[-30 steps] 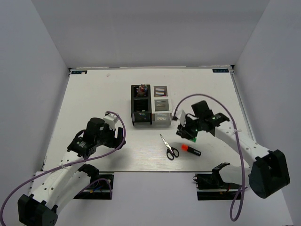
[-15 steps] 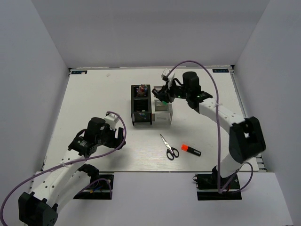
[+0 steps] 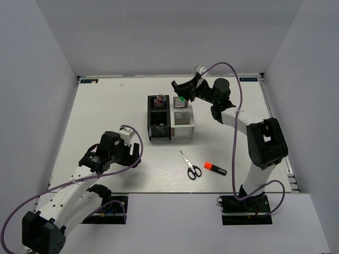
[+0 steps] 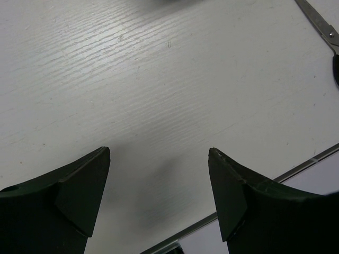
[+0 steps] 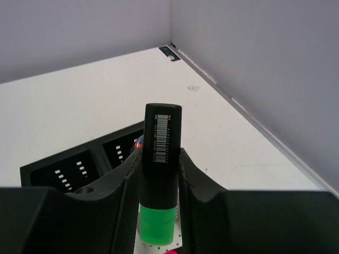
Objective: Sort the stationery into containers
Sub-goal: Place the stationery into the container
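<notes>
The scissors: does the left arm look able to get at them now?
Probably yes: the left claw is open and empty, and the scissors lie flat in the open, with nothing between them.

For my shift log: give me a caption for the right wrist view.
Right gripper shut on the green-ended marker, with the black organiser beyond it.

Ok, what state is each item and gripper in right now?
Right gripper: shut on green-ended black marker, above the white slotted organiser.
Left gripper: open, empty, over table.
Black-handled steel scissors: closed, flat on table.
Orange-ended black marker: lying on table.
Black slotted organiser: upright, items in far compartment.
</notes>
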